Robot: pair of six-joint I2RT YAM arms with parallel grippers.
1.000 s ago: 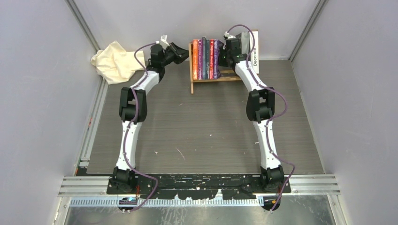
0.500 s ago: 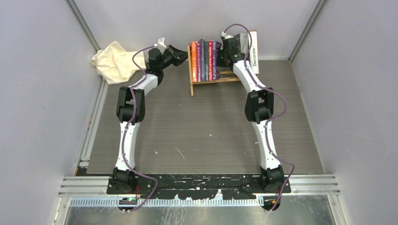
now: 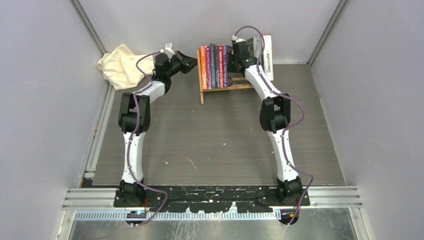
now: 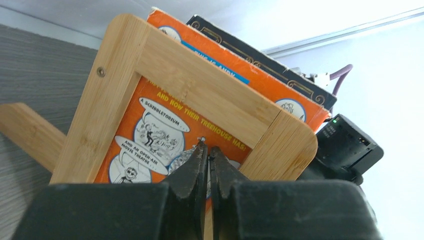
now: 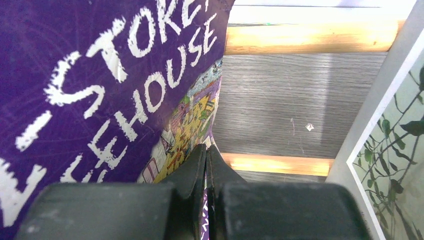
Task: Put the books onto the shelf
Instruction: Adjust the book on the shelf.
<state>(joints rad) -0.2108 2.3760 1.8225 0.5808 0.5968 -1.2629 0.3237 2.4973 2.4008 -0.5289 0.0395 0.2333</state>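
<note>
Several books [image 3: 216,65] stand upright in the wooden shelf [image 3: 239,87] at the back of the table. My left gripper [image 3: 192,62] is at the shelf's left frame end [image 4: 210,95]. It is shut, tips [image 4: 209,149] against the orange book [image 4: 150,130] seen through the frame. My right gripper [image 3: 236,56] is at the right end of the row. It is shut [image 5: 206,149] on the curled cover of the purple book [image 5: 100,75]. A white "Decorate" book [image 3: 269,56] stands in the shelf, at its right end.
A cream cloth [image 3: 120,65] lies crumpled in the back left corner. Grey walls close in the table on three sides. The white book's plant-printed cover [image 5: 395,150] stands close on the right of my right gripper, with shelf slats [image 5: 310,37] beyond.
The shelf and its books have shifted a little to the left. Both grippers have moved left with it, and the left jaws have closed slightly.
</note>
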